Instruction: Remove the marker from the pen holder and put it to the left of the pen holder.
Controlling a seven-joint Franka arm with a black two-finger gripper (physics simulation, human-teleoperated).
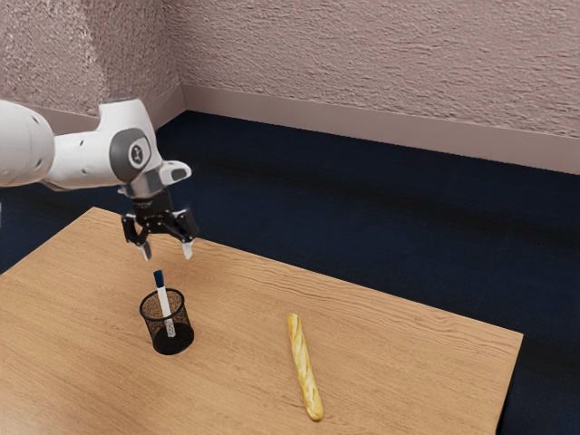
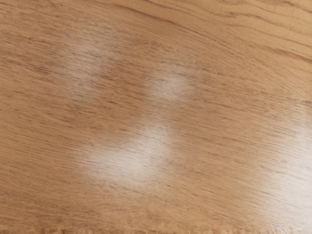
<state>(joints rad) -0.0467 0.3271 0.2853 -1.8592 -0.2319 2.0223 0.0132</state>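
1. I am counting one marker [image 1: 164, 301].
2. I am counting one pen holder [image 1: 182, 328].
3. I am counting one loaf of bread [image 1: 304, 367].
4. I am counting one bench [image 1: 399, 362].
5. I am counting one robot arm [image 1: 82, 159].
6. I am counting two walls [image 1: 362, 54].
7. I am counting two skirting boards [image 1: 362, 125].
8. I am counting one floor [image 1: 362, 208].

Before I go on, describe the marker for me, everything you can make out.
The marker has a smooth-looking white barrel and a dark blue cap at its upper end. It stands inside the black mesh pen holder, slightly tilted, its top toward the exterior view's left. The capped end rises above the rim; the lower barrel shows through the mesh. Whether it touches the rim, I cannot tell. The open gripper is above it, not touching it.
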